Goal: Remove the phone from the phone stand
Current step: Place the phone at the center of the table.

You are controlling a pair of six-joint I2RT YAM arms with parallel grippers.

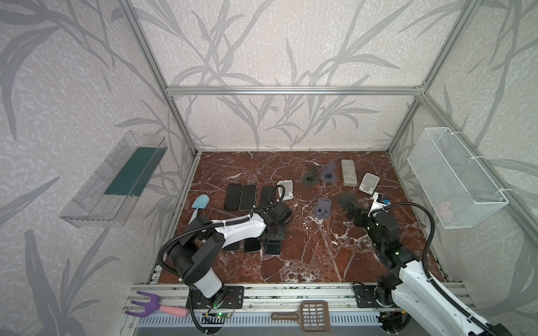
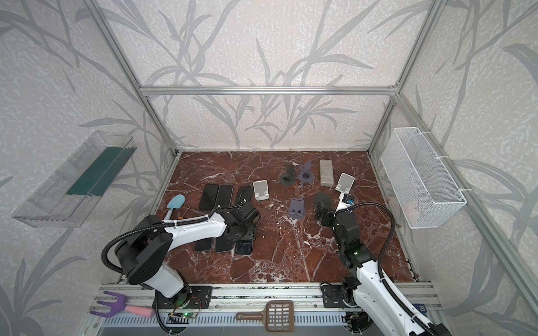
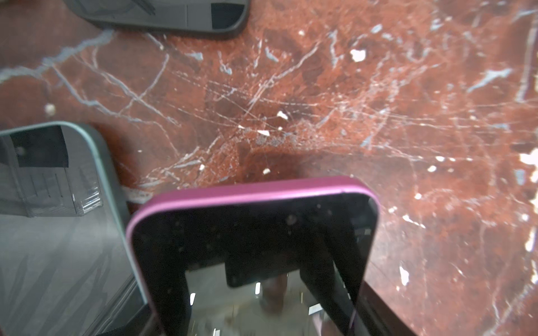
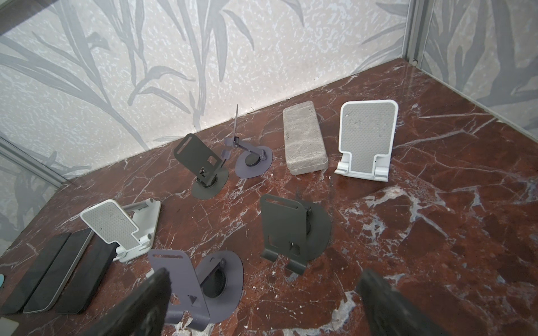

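Left fingers (image 3: pixel 378 318) show only as dark slivers against the long edges of the pink phone (image 3: pixel 253 247), and from that I judge them clamped across its width at a middling spread. The right fingers (image 4: pixel 139 302) stand as wide as they go and hold nothing, well away from the teal-rimmed phone (image 3: pixel 58 218), over by the stands. The pink phone hangs low over the table (image 3: pixel 291 87), screen up, just beside the teal-rimmed phone; whether the two touch I cannot tell. Every stand in the right wrist view, the white stand (image 4: pixel 367 136) among them, is bare, so the phone is already off its stand. The step in hand looks to be laying it down next to the teal-rimmed phone. To do that well, bring it down level, long edge parallel to the teal-rimmed phone and clear of it, so it does not land on that rim and rock. Let the back settle fully on the table before the fingers spread, and open only enough to free the case. Then lift straight up, so no finger drags it toward the teal-rimmed phone. A smooth case on polished marble probably slides easily, so slow is better.
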